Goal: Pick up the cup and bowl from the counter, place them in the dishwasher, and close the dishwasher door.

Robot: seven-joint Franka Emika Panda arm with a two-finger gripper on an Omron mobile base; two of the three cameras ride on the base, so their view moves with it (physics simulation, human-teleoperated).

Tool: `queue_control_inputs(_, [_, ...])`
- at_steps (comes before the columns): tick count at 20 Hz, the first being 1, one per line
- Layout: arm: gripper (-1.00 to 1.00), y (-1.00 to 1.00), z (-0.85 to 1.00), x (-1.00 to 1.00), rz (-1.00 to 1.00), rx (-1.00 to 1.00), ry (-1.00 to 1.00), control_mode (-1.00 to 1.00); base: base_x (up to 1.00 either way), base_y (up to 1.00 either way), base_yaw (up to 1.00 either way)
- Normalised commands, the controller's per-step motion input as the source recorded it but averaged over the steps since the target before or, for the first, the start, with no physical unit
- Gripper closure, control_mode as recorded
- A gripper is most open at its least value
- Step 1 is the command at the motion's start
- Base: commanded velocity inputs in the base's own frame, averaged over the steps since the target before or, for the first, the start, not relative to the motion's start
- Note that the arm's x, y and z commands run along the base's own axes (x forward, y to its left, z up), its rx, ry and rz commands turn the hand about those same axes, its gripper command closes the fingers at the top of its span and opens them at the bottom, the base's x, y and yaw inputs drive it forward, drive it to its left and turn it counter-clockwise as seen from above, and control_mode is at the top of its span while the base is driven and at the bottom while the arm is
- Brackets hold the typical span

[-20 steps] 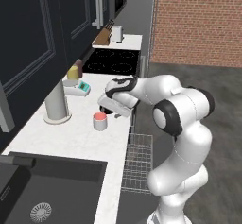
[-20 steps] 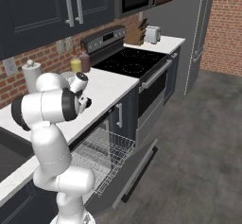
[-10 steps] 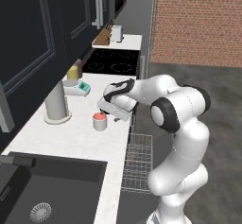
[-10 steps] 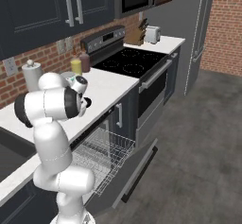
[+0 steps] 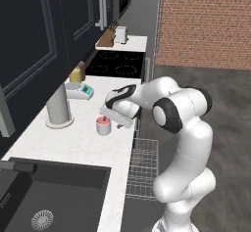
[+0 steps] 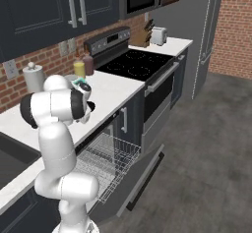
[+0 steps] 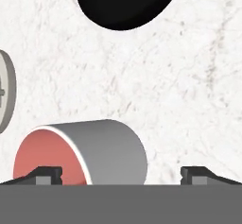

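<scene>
The cup [image 7: 94, 152], pale grey with a red-pink inside, stands on the white counter [image 7: 179, 100] with my left fingertip over its open mouth and the right one outside it, touching neither. My gripper [image 7: 121, 175] is open. From the left base view the gripper [image 5: 112, 117] hangs just right of and above the cup [image 5: 103, 125]. The glossy black bowl [image 7: 125, 3] lies on the counter beyond the cup. The dishwasher door [image 6: 135, 178] is folded down, and the silver wire rack [image 6: 106, 156] is pulled out over it.
A tall grey cylinder on a round base [image 5: 58, 109] stands left of the cup. Behind it are a yellow bottle [image 5: 76, 74] and a teal item [image 5: 84, 90]. The dark sink [image 5: 44, 197] is nearer, the black cooktop [image 5: 117, 63] farther. The rack [image 5: 144, 167] juts out beside my base.
My hand has come down a little closer to the cup. The jaws have stayed wide, and the cup and bowl have not moved.
</scene>
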Motion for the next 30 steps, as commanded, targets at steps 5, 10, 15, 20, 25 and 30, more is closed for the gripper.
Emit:
queue_control_inputs(5, [-1.00,0.06,-0.19,0.09,0.00,0.00,0.00,-1.00,0.00,0.00,0.00])
queue_control_inputs(10, [1.00,0.09,-0.20,0.03,0.00,0.00,0.00,-1.00,0.00,0.00,0.00])
queue_control_inputs(15, [1.00,0.00,-0.07,0.00,0.00,0.00,0.00,-1.00,0.00,0.00,0.00])
queue_control_inputs(20, [1.00,0.00,0.00,-0.25,0.00,0.00,-0.04,-1.00,0.00,0.00,0.00])
queue_control_inputs(25, [1.00,-0.02,0.00,-0.95,0.00,0.00,-0.15,-1.00,0.00,0.00,0.00])
queue_control_inputs(30, [1.00,-0.10,0.11,-1.00,0.00,0.00,-0.20,-1.00,0.00,0.00,0.00])
